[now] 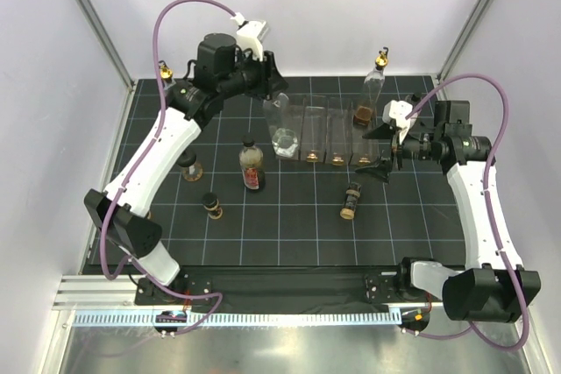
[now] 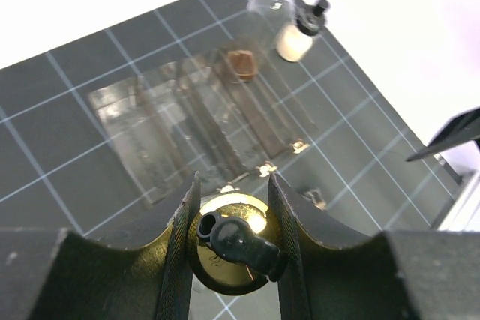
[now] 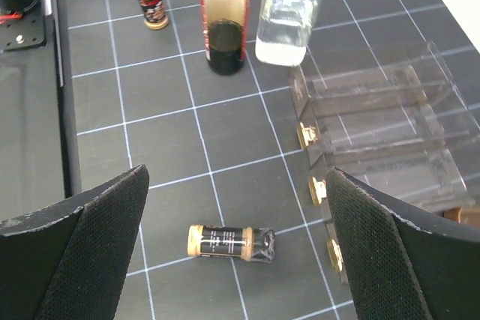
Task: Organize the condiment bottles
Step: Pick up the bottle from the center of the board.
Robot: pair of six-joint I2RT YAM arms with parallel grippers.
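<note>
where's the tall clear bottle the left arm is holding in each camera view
top external: tall clear bottle in the upper middle, at the left end of the clear rack.
left wrist: only its gold top shows, bottom centre, clamped in the left gripper.
right wrist: its lower body along the top edge, just right of the red-labelled bottle.
Shared landmark: the clear rack, in all three views.

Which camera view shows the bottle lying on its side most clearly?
The right wrist view: the lying bottle sits close, label and cap plain. The top view shows it small. The left wrist view does not clearly show it.
</note>
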